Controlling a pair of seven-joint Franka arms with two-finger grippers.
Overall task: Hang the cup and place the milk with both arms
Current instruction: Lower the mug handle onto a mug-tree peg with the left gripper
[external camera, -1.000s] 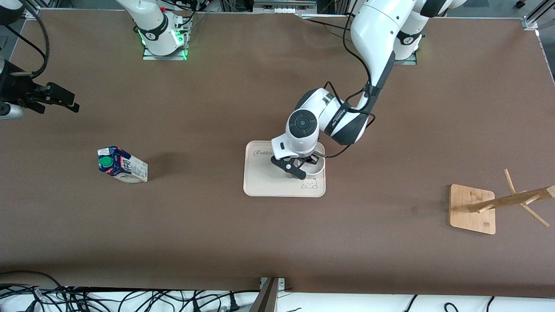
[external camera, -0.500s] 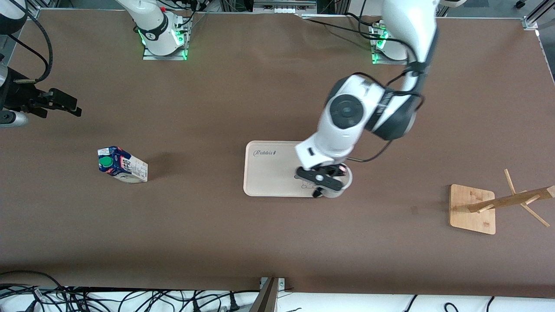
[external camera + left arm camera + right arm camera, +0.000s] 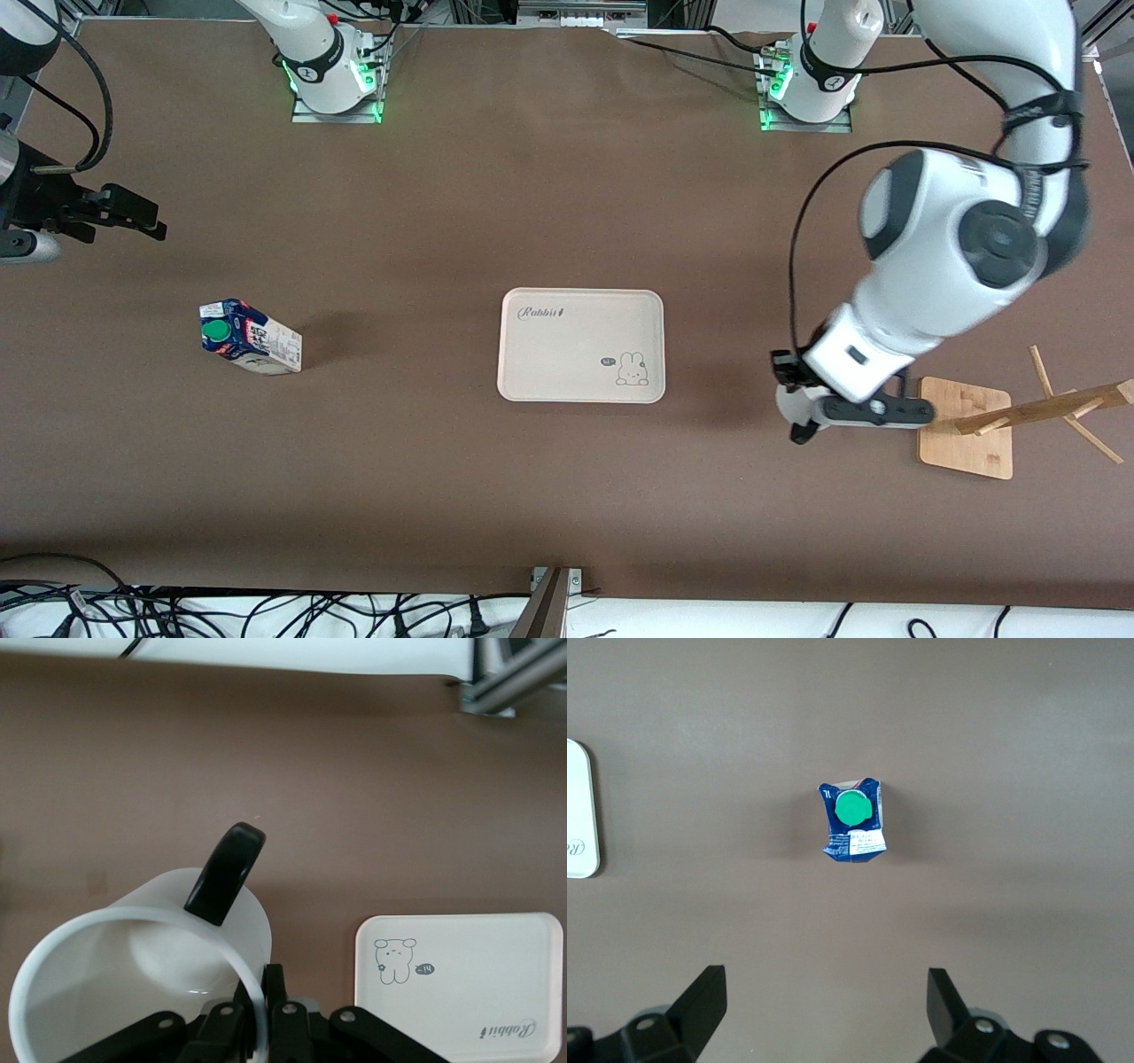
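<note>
left gripper (image 3: 257, 1028) pinches the rim of the glossy white cup (image 3: 133, 983), held aloft between the cream tray (image 3: 580, 346) and the wooden rack (image 3: 966, 427); the left wrist view shows its black handle. right gripper (image 3: 824, 1010), fingers spread, hovers above the upright milk (image 3: 250, 337).

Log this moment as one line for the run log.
left gripper: shut on cup rim, over table beside wooden rack | right gripper: open, waits above milk | tray: bare
</note>
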